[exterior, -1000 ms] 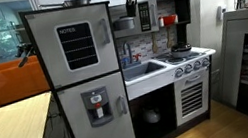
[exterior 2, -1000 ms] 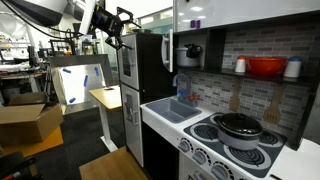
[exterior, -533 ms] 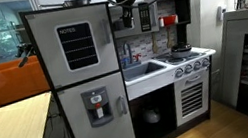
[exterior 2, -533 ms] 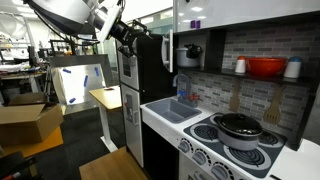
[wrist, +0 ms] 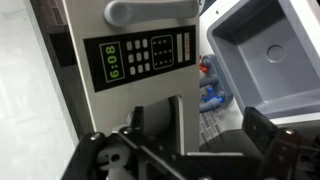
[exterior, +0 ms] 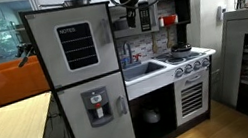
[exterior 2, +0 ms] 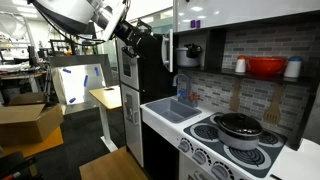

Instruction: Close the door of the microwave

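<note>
While a wooden table (exterior: 11,123) stands before the fridge (exterior: 81,81), the microwave (exterior: 147,17) sits beside the fridge's top, door (wrist: 140,60) open, the gripper (wrist: 207,110) spread empty facing it; an orange sofa (exterior: 9,80) lies behind the fridge.

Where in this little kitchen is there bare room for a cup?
The table beside the fridge is bare, as are the front burners. Crowded: a pot behind them, blue things by the sink, a bowl on the shelf.
</note>
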`<move>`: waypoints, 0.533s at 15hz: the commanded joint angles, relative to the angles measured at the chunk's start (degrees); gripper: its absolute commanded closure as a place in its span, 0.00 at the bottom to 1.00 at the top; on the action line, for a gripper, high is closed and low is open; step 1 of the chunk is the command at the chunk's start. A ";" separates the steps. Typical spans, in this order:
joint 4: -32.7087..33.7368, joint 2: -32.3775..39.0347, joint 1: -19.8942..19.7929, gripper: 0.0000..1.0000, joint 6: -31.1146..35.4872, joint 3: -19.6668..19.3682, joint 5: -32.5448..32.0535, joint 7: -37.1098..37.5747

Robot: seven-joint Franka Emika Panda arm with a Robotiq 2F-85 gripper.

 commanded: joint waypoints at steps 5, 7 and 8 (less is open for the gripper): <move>5.45 5.76 -1.21 0.00 0.72 -1.54 -0.16 -4.88; 6.99 7.23 -1.46 0.00 0.53 -1.86 -0.46 -5.58; 7.73 7.80 -1.55 0.00 0.28 -1.95 -0.44 -6.01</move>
